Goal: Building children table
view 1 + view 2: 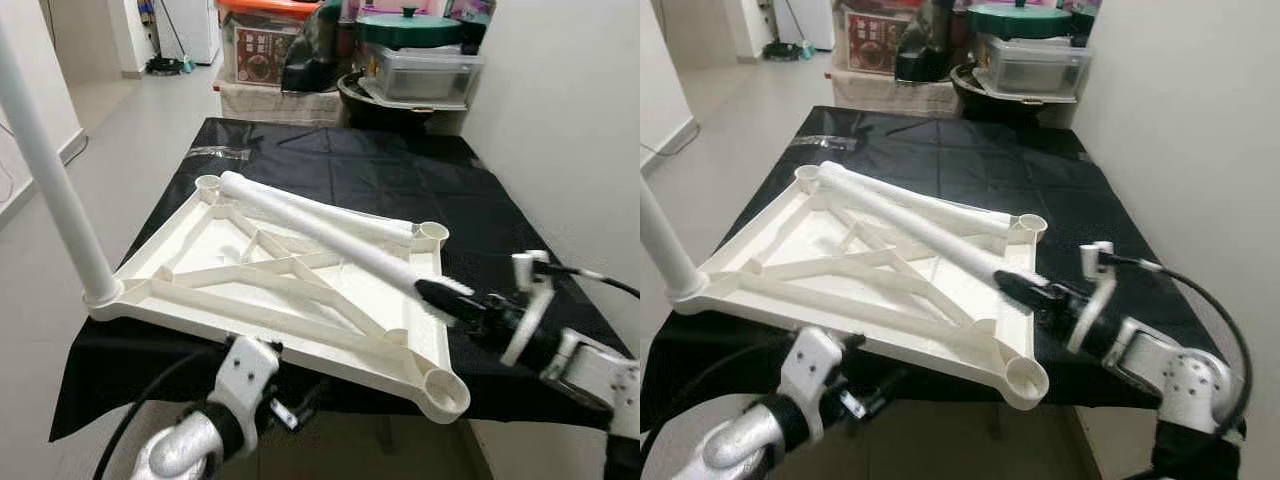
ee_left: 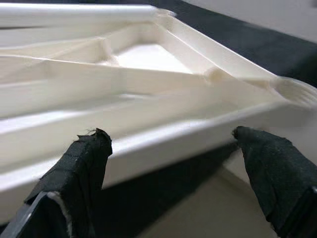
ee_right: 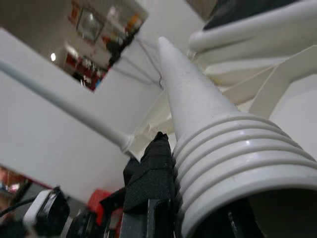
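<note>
A white tabletop [image 1: 250, 310] lies upside down on the black-covered table [image 1: 400, 180], ribs facing up. One white leg [image 1: 50, 180] stands upright in its near left corner socket. A second white leg [image 1: 320, 230] lies slantwise across the tabletop. My right gripper [image 1: 450, 300] is shut on that leg's threaded end [image 3: 233, 163], just above the tabletop's right side. The near right socket [image 1: 445, 392], far right socket [image 1: 432, 232] and far left socket [image 1: 208, 184] hold nothing. My left gripper [image 2: 168, 144] is open just below and before the tabletop's near edge [image 2: 148, 148].
Stacked boxes, a clear bin [image 1: 420, 70] and a green-lidded pot [image 1: 405, 28] crowd the table's far end. A white wall [image 1: 560, 120] runs close along the right side. Open floor [image 1: 130, 130] lies to the left. The tabletop's near right corner overhangs the table edge.
</note>
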Controlling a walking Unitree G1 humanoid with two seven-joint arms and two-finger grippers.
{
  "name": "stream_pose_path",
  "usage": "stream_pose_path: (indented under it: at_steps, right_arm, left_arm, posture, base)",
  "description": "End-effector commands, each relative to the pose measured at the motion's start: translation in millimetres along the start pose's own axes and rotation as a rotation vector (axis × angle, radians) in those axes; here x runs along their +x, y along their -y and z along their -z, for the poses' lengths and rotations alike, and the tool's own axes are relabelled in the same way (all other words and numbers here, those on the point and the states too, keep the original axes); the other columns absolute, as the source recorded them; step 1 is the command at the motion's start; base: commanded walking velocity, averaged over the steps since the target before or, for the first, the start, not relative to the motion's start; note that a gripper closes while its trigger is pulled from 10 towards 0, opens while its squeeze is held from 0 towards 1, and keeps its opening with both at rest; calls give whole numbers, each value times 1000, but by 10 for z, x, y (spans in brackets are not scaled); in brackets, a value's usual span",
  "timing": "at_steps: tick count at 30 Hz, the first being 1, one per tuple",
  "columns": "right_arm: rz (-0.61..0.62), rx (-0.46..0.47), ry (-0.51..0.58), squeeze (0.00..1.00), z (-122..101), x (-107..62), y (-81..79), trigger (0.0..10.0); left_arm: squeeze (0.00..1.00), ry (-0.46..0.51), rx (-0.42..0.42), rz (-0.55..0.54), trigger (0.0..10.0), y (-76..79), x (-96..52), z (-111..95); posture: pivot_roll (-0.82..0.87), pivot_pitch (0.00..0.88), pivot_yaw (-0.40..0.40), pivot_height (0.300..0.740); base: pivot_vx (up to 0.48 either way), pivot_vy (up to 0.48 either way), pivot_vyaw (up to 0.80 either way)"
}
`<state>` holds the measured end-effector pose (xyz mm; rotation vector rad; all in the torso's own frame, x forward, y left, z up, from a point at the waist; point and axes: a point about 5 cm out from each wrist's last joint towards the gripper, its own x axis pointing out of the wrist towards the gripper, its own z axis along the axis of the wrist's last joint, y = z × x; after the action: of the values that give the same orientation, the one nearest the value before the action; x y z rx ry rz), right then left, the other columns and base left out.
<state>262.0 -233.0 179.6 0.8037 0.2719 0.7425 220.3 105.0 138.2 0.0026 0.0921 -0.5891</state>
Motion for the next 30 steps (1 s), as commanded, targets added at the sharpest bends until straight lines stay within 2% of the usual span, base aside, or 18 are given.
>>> stream_pose_path:
  at_steps: [1,3,6,7,8,9,11,13,14,17,21,30]
  right_arm:
    - [-96,3,93,0,9,-65,-103,0]
    - [-136,17,130,0,58,-115,-139,0]
    - [-142,18,134,0,65,-121,-143,0]
    - [-189,42,146,0,187,-164,-197,0]
    - [-189,42,146,0,187,-164,-197,0]
    - [-208,51,149,0,243,-186,-223,0]
    - [-218,62,136,0,348,-209,-247,0]
    - [-227,72,133,0,395,-220,-263,0]
    - [-227,72,133,0,395,-220,-263,0]
    - [-262,68,101,0,494,-243,-332,0]
    - [-296,72,80,0,571,-270,-389,0]
    - [-329,81,45,0,691,-313,-457,0]
  left_arm:
    - [1000,40,-168,-47,10000,-115,106,-61]
    - [1000,93,-289,-63,10000,-181,182,-155]
    - [1000,100,-307,-64,10000,-189,192,-167]
    - [0,195,-485,-59,10000,-322,265,-311]
    - [0,195,-485,-59,10000,-322,265,-311]
    - [0,236,-561,-47,10000,-376,291,-371]
    - [0,275,-641,1,10000,-438,317,-440]
    - [0,296,-693,42,10000,-453,325,-486]
    - [0,296,-693,42,10000,-453,325,-486]
    - [0,355,-784,114,10000,-465,318,-598]
    - [0,384,-846,157,10000,-484,307,-651]
    - [0,390,-893,176,10000,-549,291,-688]
  posture:
    - [79,0,-107,740]
    - [79,0,-107,740]
    - [79,0,-107,740]
    - [76,0,-89,740]
    - [76,0,-89,740]
    - [76,0,-89,740]
    - [72,0,-81,740]
    - [71,0,-75,740]
    - [71,0,-75,740]
    - [72,0,-72,740]
    - [74,0,-70,740]
    - [75,0,-70,740]
  base:
    - [0,0,0]
    - [0,0,0]
    - [0,0,0]
    - [0,0,0]
    - [0,0,0]
    - [0,0,0]
    - [0,0,0]
    - [0,0,0]
    - [0,0,0]
    - [0,0,0]
    - [0,0,0]
    - [0,0,0]
